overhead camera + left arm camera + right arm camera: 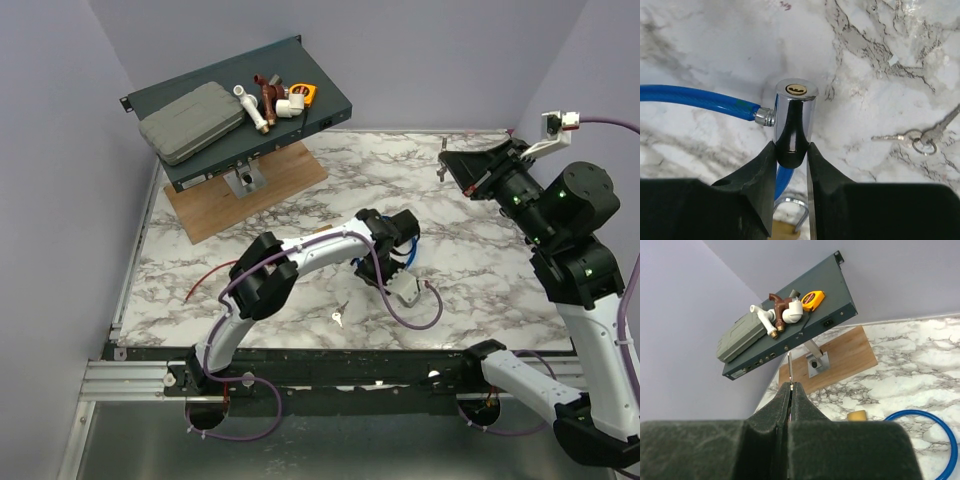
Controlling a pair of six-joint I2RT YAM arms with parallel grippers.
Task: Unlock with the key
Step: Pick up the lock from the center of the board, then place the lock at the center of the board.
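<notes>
Evidently the left jaws clamp the base of the chrome lock cylinder (794, 117), leaving its brass keyhole (796, 89) exposed and steady for insertion; the right jaws, raised well apart, pinch shut on the key (790, 365), its thin blade protruding, ready to aim.

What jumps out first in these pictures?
The left gripper pinches a shiny lock barrel on a blue cable mid-table. The right gripper, raised at the right, is shut on a thin key; a key bunch lies on the marble table.
</notes>
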